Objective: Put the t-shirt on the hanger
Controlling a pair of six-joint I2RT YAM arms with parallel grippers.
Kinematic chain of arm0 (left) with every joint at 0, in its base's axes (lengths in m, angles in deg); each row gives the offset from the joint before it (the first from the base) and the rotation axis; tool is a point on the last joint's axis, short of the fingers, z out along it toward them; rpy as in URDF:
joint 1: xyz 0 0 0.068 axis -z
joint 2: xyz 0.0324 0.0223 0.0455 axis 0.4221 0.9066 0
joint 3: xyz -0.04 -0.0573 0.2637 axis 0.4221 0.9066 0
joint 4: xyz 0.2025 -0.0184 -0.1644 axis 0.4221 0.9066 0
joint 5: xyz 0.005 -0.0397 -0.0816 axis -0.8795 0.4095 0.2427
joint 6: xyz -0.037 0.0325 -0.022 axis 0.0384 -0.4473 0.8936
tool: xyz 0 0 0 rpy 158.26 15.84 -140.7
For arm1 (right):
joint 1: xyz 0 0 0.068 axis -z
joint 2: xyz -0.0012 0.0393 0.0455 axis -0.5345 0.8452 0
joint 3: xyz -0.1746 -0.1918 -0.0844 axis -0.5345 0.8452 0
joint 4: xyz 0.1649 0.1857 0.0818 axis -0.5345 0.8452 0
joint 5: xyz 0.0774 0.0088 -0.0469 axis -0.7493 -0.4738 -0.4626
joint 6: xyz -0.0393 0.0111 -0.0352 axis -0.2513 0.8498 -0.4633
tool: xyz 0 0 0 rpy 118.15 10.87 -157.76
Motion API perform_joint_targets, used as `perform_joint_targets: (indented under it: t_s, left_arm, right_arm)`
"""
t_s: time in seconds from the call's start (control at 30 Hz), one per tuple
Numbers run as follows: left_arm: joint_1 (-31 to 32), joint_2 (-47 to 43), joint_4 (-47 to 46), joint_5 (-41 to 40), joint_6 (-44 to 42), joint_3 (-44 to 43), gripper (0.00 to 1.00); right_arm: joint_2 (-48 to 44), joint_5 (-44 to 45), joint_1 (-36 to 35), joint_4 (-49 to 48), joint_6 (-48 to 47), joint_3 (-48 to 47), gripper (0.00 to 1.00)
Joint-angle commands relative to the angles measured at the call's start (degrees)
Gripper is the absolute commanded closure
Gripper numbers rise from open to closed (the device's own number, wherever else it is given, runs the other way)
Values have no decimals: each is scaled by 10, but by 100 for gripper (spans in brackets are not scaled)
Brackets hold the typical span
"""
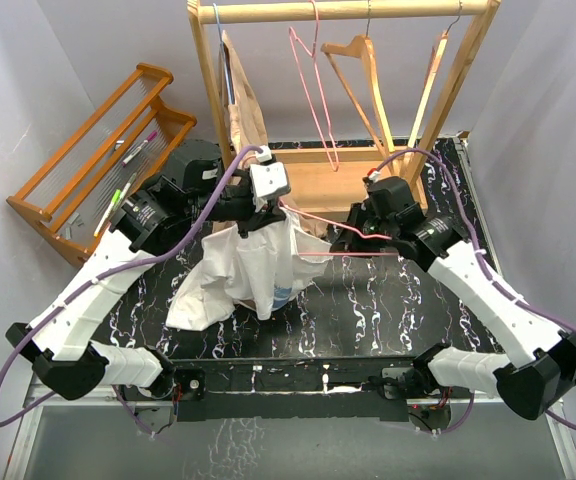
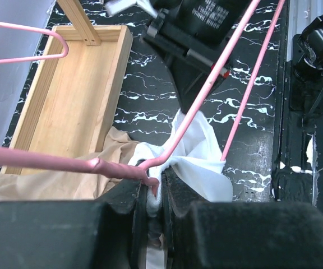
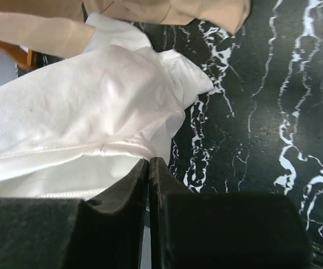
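Black marbled tabletop point(image 1: 388, 300) lay beneath. Centre frame, the left gripper point(image 2: 155, 193) pinched the t-shirt point(image 2: 201, 154) beside the hanger point(image 2: 206, 89) wire. The right gripper point(image 3: 149, 168) was pressed together at its edge. The cloth seemed light and limp, so a seamed edge looked the surest hold.

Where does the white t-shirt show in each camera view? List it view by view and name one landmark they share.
Top external: the t-shirt hangs at centre, slightly left, between the two arms.
Left wrist: the t-shirt is bunched at lower centre, right of the beige cloth.
Right wrist: the t-shirt fills the left half.
Shared landmark: the black marbled tabletop.
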Motion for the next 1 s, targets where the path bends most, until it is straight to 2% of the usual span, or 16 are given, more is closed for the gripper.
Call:
perform_joint_targets:
  t_s: [0.0, 0.3, 0.6, 0.97]
  left_arm:
    - [-2, -28, -36, -9, -8, 21, 100]
    - [-2, -41, -56, -46, -30, 77, 100]
    - [-3, -61, -140, -180, -16, 145, 100]
    - [-3, -74, -161, -271, -39, 171, 100]
  right_arm:
    - [-31, 99, -5, 51, 22, -51, 92]
    - [-37, 188, -5, 103, 26, -120, 92]
    - [-45, 237, -4, 132, 28, -132, 92]
    - [-55, 281, -3, 157, 36, -125, 92]
